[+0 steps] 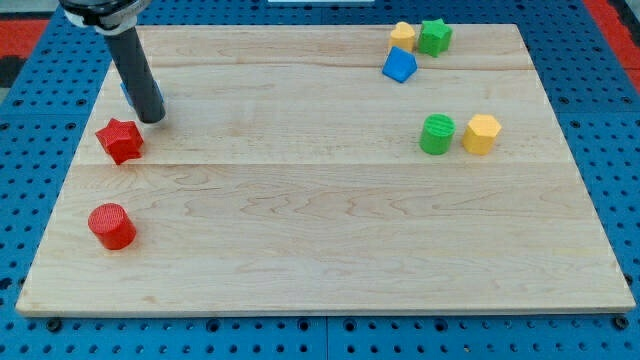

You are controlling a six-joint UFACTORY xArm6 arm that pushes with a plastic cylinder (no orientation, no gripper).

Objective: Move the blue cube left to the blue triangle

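I carry no gripper, only a rod. My tip rests at the table's ten o'clock, beside a mostly hidden blue block, probably the cube. Next I must get to its nine o'clock side and push toward the blue triangle.

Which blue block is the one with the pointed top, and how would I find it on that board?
Look to the wooden board's top right corner, where three blocks cluster. Below the yellow block and green star sits the blue triangle, the only fully visible blue piece, far from my tip.
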